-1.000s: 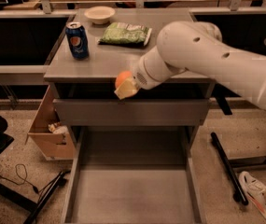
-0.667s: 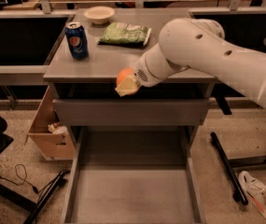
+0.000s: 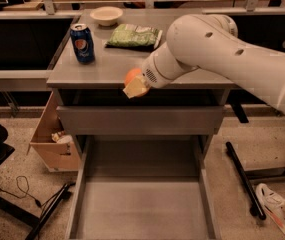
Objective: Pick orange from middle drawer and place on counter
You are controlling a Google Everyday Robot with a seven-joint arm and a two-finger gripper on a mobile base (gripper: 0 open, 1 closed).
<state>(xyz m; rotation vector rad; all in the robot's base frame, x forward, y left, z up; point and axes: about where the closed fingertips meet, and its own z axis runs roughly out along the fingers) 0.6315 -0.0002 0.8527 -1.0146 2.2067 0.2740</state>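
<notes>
My gripper is shut on the orange, a small round orange fruit, and holds it right at the front edge of the counter, near its middle. A pale finger pad covers the lower part of the fruit. The white arm comes in from the right, across the counter's right half. Below, the middle drawer is pulled far out toward me, and its flat grey floor is bare.
On the counter stand a blue soda can at the left, a green bag behind the gripper and a pale bowl at the back. A cardboard box sits left of the cabinet. A closed drawer front is under the counter.
The gripper with the orange has risen a little and moved slightly back, from just below the counter's front edge to level with it.
</notes>
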